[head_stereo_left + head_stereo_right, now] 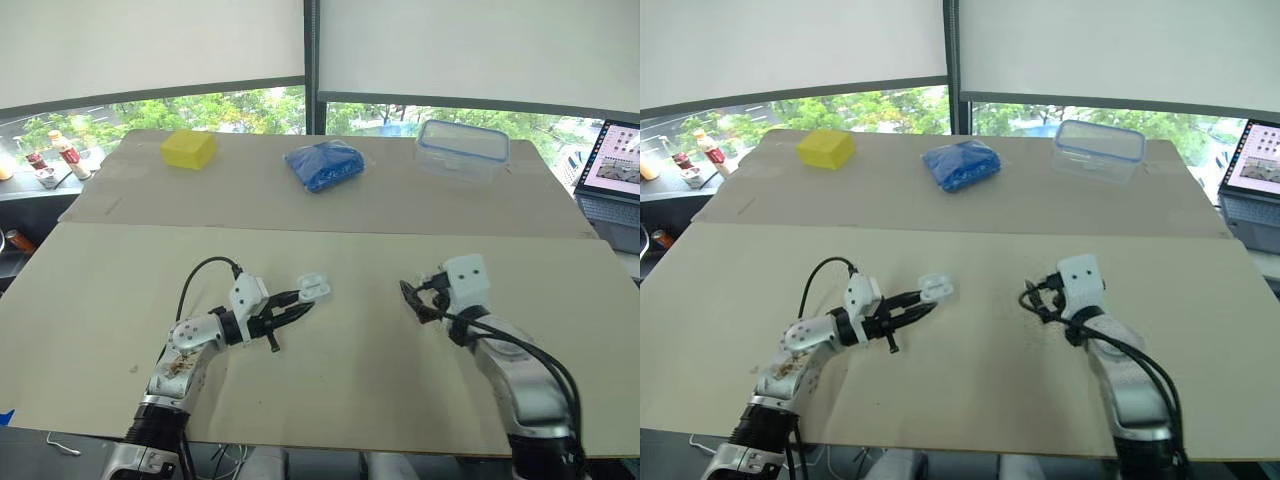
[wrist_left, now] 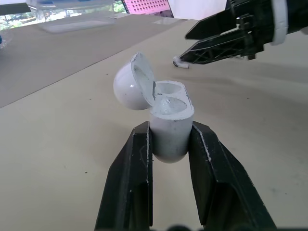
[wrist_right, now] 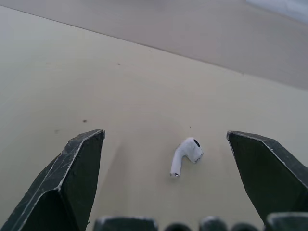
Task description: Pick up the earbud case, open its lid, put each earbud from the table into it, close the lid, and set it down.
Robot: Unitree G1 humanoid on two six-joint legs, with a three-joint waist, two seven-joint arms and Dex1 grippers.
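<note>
Left claw (image 1: pixel 298 303) clamps the white earbud case (image 2: pixel 169 120), its lid (image 2: pixel 130 89) already flipped open. Right claw (image 3: pixel 166 138) hangs spread wide over one earbud (image 3: pixel 185 156) lying on the counter (image 3: pixel 96 72); loading it, closing the lid and setting the case down appear still to do.

Glossy white earbud case (image 2: pixel 168 120), gripped by its lower body in the left pincer (image 2: pixel 171 129), its rounded lid (image 2: pixel 129 87) hinged back and its wells (image 2: pixel 171 90) exposed. A white stemmed earbud (image 3: pixel 186 155) lies on its side on the tan surface (image 3: pixel 144 72), well apart to the case's right.
</note>
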